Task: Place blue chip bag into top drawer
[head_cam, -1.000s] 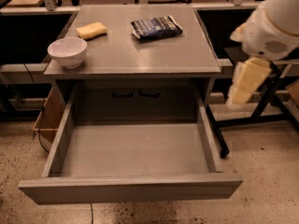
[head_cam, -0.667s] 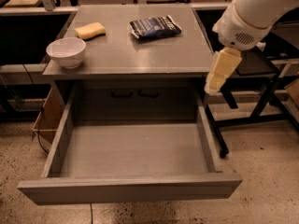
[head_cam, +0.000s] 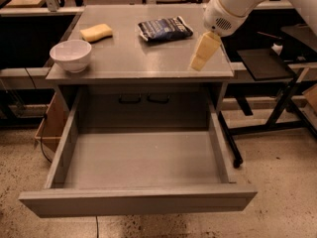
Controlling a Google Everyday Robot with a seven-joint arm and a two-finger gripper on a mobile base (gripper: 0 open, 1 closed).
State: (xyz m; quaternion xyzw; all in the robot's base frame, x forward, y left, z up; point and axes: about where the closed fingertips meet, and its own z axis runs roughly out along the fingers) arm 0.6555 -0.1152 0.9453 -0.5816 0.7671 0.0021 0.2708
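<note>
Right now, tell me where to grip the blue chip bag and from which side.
Probably from straight above, pinching the blue chip bag across its short width at mid-length: it lies flat on the table, so no side gives purchase. The claw hangs near the table's right edge, right of the bag.

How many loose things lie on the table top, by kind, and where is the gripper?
Dark navy crinkly foil chip bag: 1
Yellow rectangular sponge: 1
White round bowl: 1
Total: 3
The cream gripper hangs over the grey table top's right front corner, apart from the bag.
</note>
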